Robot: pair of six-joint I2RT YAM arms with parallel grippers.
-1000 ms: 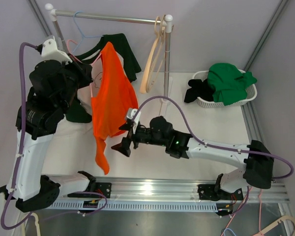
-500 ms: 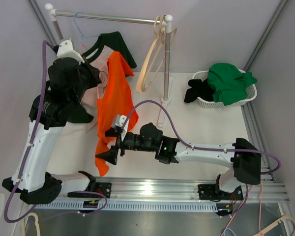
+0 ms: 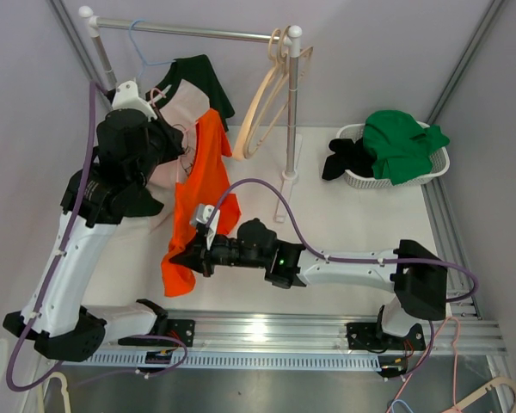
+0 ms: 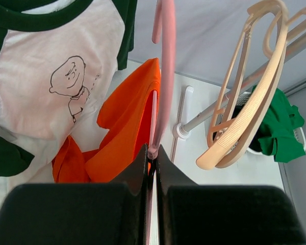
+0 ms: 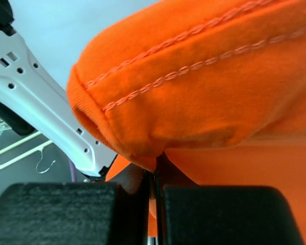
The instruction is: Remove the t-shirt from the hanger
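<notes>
Stretching leftward, right fingers pinch the orange t-shirt; raised left fingers clamp the pink hanger.

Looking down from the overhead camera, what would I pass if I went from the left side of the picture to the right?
left robot arm → orange t-shirt → beige hangers → rack's upright post → white basket heaped with green clothing.

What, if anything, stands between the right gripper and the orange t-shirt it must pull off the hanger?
Nothing visible does. The right gripper is shut on a fold of the orange t-shirt, in direct contact with the fabric. The left gripper is shut on the pink hanger.
</notes>
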